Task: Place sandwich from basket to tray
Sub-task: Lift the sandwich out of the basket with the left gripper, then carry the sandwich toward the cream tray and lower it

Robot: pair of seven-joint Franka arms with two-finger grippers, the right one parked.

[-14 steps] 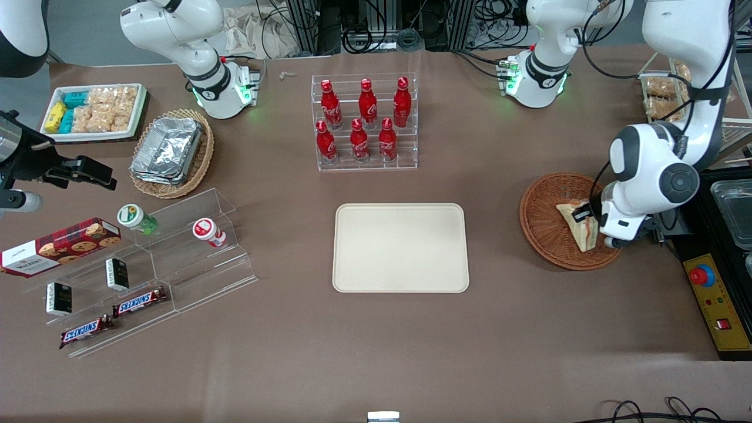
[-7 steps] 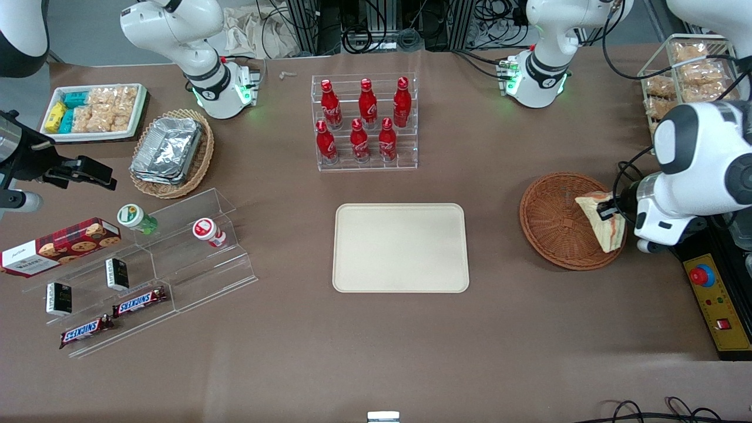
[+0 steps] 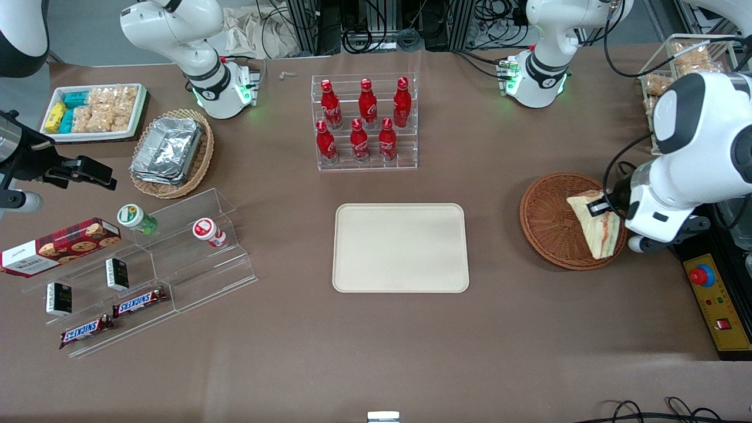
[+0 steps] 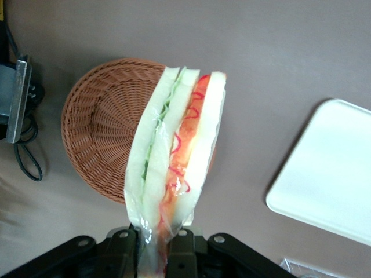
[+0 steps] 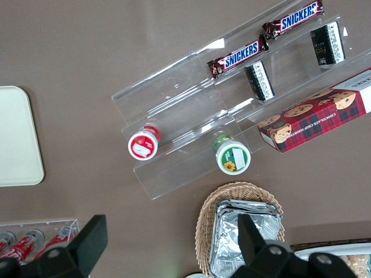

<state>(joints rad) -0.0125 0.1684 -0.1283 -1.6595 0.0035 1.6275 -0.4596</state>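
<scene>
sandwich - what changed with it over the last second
The gripper, shut on the sandwich, has raised it off the floor of the basket; a second ago it lay there, already between the fingers. The wedge now hangs in the air above the basket's rim at the working arm's end, not yet carried toward the tray. Basket and tray have not shifted, and the tray remains bare.

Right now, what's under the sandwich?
The gripper holds the sandwich lifted over the basket. Bare wicker shows beneath; the basket's part under the sandwich is covered.
</scene>
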